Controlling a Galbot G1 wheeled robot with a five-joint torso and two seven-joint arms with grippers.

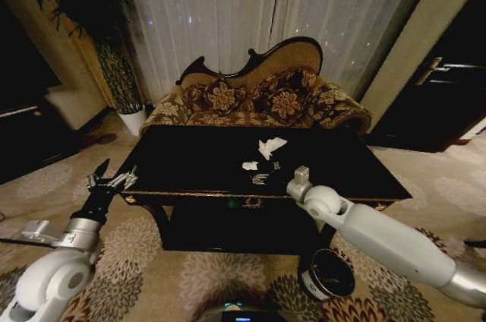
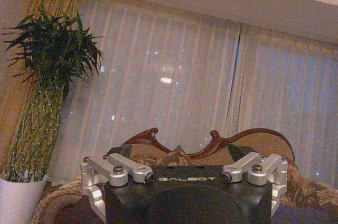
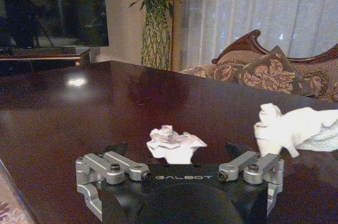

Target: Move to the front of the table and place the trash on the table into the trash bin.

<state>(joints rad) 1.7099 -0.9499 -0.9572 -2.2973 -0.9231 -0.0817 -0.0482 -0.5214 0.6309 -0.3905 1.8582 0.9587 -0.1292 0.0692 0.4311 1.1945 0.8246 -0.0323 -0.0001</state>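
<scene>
- The trash bin [image 1: 326, 273], dark and cylindrical, stands on the patterned carpet below the worktop's front edge, toward its right end, under the right arm; nothing can be seen inside it.
- The left gripper [image 1: 112, 179] hangs off the worktop's front left corner, clear of everything. Its fingers are apart.
- The right gripper [image 1: 298, 180] is over the worktop's front edge, right of the gold centre emblem, pointing at the litter. In the right wrist view its jaws stand spread with a small crumpled paper scrap [image 3: 174, 145] just ahead, between them but not pinched.
- The worktop [image 1: 190, 159], a glossy near-black console table, has the robot squarely before it, so the approach looks done.
- Beyond, near the middle, lies a larger crumpled white tissue [image 1: 271, 145].
- By my reading, all the trash is yet to be binned.
</scene>
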